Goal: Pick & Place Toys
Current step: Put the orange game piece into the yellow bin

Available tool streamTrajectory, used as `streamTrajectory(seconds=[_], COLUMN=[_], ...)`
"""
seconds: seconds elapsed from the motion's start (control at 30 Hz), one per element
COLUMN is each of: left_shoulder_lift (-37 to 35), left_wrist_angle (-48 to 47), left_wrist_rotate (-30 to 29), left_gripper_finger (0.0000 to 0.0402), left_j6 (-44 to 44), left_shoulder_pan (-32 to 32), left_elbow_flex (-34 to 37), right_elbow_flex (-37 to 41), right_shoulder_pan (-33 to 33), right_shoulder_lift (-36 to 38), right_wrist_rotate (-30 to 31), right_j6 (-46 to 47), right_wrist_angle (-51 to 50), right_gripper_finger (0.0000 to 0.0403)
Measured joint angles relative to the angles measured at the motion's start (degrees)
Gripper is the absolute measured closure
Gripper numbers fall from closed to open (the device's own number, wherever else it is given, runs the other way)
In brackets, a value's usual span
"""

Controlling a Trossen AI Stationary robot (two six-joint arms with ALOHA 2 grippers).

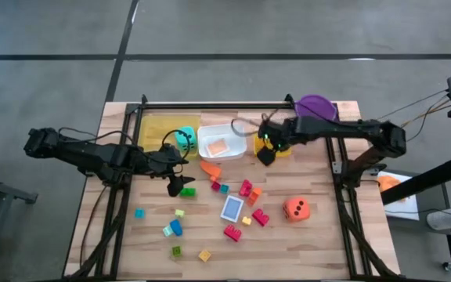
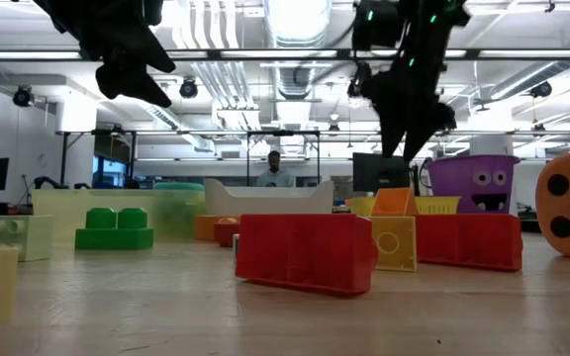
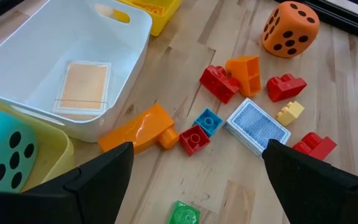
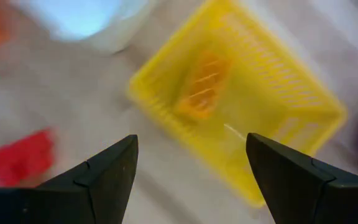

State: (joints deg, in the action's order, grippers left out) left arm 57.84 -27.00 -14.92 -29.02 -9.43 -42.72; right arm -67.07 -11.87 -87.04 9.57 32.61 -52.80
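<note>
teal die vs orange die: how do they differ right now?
Colour: the teal die is teal, the orange die is orange.
Place: the teal die sits inside the pale yellow tray; the orange die stands on the bare table, apart from the blocks.
Shared: both are rounded cubes with dark dots, and neither is gripped.

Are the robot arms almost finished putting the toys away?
Not yet. A teal die sits in one bin, an orange card in the white tray, and an orange block in the yellow basket. Both grippers, left and right, are open and empty. The orange die, blue card and many blocks remain out.
</note>
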Motion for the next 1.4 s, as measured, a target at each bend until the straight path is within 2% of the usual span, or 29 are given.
streamTrajectory(seconds=[0.17, 0.3, 0.43, 0.57, 0.77, 0.93, 1.4], left_shoulder_lift=[0.00, 0.00, 0.00, 0.00, 0.00, 0.00, 0.00], left_wrist_angle=[0.02, 0.04, 0.03, 0.04, -0.07, -0.28, -0.29], left_wrist_rotate=[0.00, 0.00, 0.00, 0.00, 0.00, 0.02, 0.09], left_gripper_finger=[0.0048, 0.0048, 0.0048, 0.0048, 0.0048, 0.0048, 0.0048], left_j6=[0.00, -0.05, -1.49, -1.51, -1.53, -1.54, -2.58], left_shoulder_pan=[0.00, 0.00, 0.00, 0.00, 0.00, 0.00, 0.00], left_elbow_flex=[0.00, 0.00, 0.00, 0.00, 0.00, 0.00, 0.00], right_elbow_flex=[0.00, -0.22, -2.67, -6.67, -14.65, -20.07, -25.76], right_shoulder_pan=[10.59, 18.33, 23.69, 27.38, 30.38, 32.10, 32.23], right_shoulder_lift=[0.68, -1.03, -3.74, -8.06, -15.43, -20.10, -29.86], right_wrist_rotate=[1.24, 5.60, 7.36, 8.64, 11.91, 13.06, 12.70], right_j6=[5.45, 14.38, 20.07, 21.47, 28.48, 28.75, 26.33], right_wrist_angle=[0.10, 0.21, -1.37, -3.60, -12.40, -14.32, -21.15], right_gripper_finger=[0.0106, 0.0106, 0.0106, 0.0106, 0.0106, 0.0107, 0.0107])
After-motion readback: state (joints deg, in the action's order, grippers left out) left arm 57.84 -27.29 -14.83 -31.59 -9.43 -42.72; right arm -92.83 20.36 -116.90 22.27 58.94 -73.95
